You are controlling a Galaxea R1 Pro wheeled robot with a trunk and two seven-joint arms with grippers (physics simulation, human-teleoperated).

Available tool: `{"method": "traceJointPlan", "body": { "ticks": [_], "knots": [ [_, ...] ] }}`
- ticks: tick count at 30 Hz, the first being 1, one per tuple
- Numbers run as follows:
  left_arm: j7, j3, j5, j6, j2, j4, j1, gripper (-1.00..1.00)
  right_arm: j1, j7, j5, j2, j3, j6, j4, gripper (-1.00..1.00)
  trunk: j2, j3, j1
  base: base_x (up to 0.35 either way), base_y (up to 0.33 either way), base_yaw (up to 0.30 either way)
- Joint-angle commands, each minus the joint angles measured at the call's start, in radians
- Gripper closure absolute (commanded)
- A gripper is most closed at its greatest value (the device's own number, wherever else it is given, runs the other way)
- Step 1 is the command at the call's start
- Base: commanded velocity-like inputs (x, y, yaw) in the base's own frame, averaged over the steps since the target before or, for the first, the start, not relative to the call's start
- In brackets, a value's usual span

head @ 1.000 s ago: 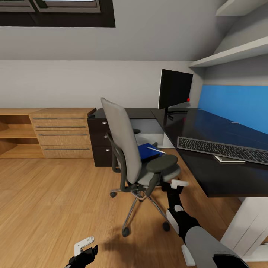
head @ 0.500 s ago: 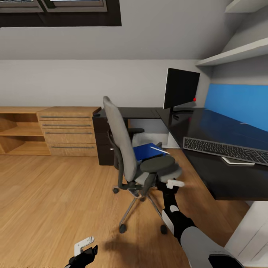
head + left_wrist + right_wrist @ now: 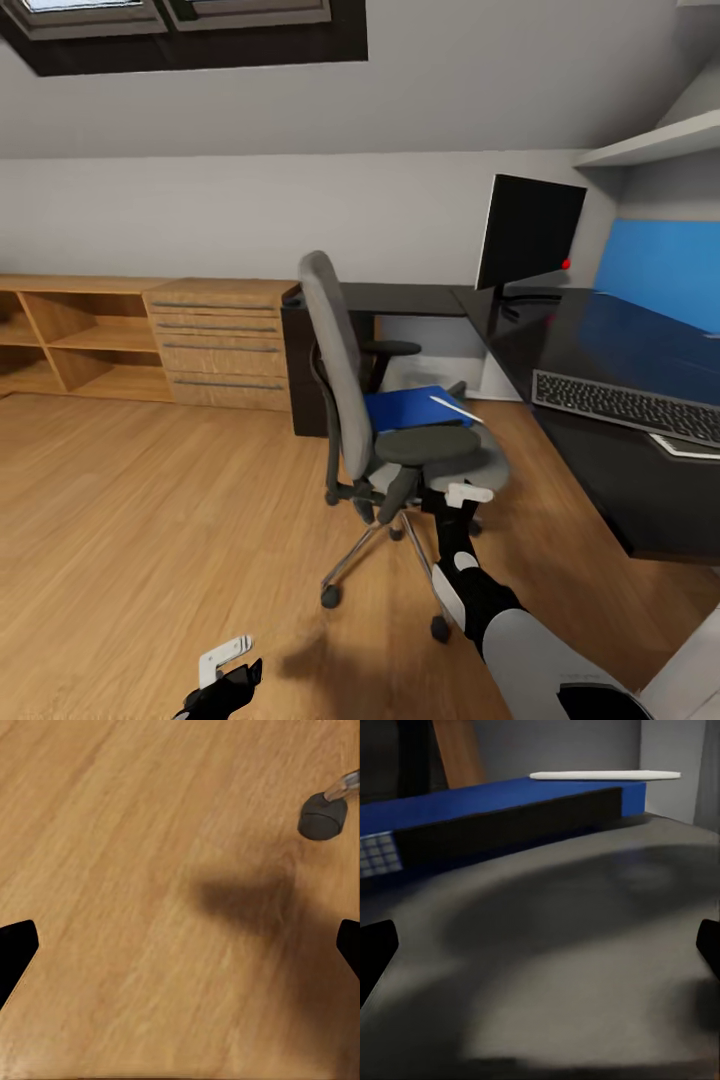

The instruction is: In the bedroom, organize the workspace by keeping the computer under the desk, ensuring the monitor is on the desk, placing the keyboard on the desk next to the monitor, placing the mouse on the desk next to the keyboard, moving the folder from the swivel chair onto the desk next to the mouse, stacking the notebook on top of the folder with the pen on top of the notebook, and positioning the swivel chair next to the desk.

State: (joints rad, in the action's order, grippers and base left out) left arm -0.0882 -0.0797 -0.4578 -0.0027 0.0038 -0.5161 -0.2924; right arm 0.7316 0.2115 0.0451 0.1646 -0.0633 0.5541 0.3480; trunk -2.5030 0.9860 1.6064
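Grey chair (image 3: pixel 345 385): stands on the wood floor (image 3: pixel 150 520) in front of the desk (image 3: pixel 600 400), backrest toward the drawers, seat toward the desk's inner corner.
Chair seat (image 3: pixel 555 945): fills the right wrist view, just below the gripper tips.
Folder (image 3: pixel 415 405): blue, lying flat on the seat; its edge shows in the right wrist view (image 3: pixel 510 802).
Pen (image 3: pixel 452 403): white, lying on top of the folder near its desk-side edge; seen too in the right wrist view (image 3: pixel 604 775).
Monitor (image 3: pixel 528 232): upright on the desk at its back corner, a red dot at its lower right edge.
Keyboard (image 3: pixel 625 405): flat on the desk, well apart from the monitor, toward the near edge.
Notebook (image 3: pixel 685 446): pale slab just beside the keyboard's near edge, partly cut off by the frame.
Right gripper (image 3: pixel 465 493): at the front edge of the seat beside the armrest (image 3: pixel 425 443); the two dark fingertips (image 3: pixel 376 945) sit wide apart with nothing between them.
Left gripper (image 3: pixel 228 665): low over the bare floor, jaws spread, holding nothing; a fingertip (image 3: pixel 15 945) shows at the view's edge.
Caster (image 3: pixel 322 816): one chair wheel on the floor, near the left gripper.
Drawers (image 3: pixel 215 345): wooden unit against the wall, beside open shelves (image 3: pixel 70 335).
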Motion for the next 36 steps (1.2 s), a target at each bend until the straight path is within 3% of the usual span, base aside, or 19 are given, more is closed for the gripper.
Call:
{"method": "traceJointPlan", "body": {
  "ticks": [1,18,26,36],
  "knots": [
    [-0.008,-0.008,-0.007,0.0,0.001,-0.001,-0.001,-1.0,0.0,-0.003,0.006,0.001,-0.006,0.001,-0.003,-1.0,0.0,0.002,0.0,0.0,0.0,0.222],
    [-0.008,-0.007,-0.008,0.0,0.002,-0.001,-0.001,-1.0,0.0,-0.004,0.006,-0.002,-0.007,0.001,-0.003,-1.0,0.0,0.008,0.0,0.0,0.0,0.052],
    [-0.007,-0.007,-0.009,0.0,0.002,-0.001,-0.001,-1.0,-0.001,-0.004,-0.019,-0.013,-0.036,0.001,0.002,-1.0,0.0,0.008,0.0,-0.055,-0.059,0.0],
    [-0.008,-0.008,-0.009,0.0,0.002,-0.001,-0.001,-1.0,0.0,-0.009,-0.019,-0.009,-0.034,0.009,-0.001,-1.0,0.0,0.008,0.0,-0.015,-0.016,0.0]
  ]
}}
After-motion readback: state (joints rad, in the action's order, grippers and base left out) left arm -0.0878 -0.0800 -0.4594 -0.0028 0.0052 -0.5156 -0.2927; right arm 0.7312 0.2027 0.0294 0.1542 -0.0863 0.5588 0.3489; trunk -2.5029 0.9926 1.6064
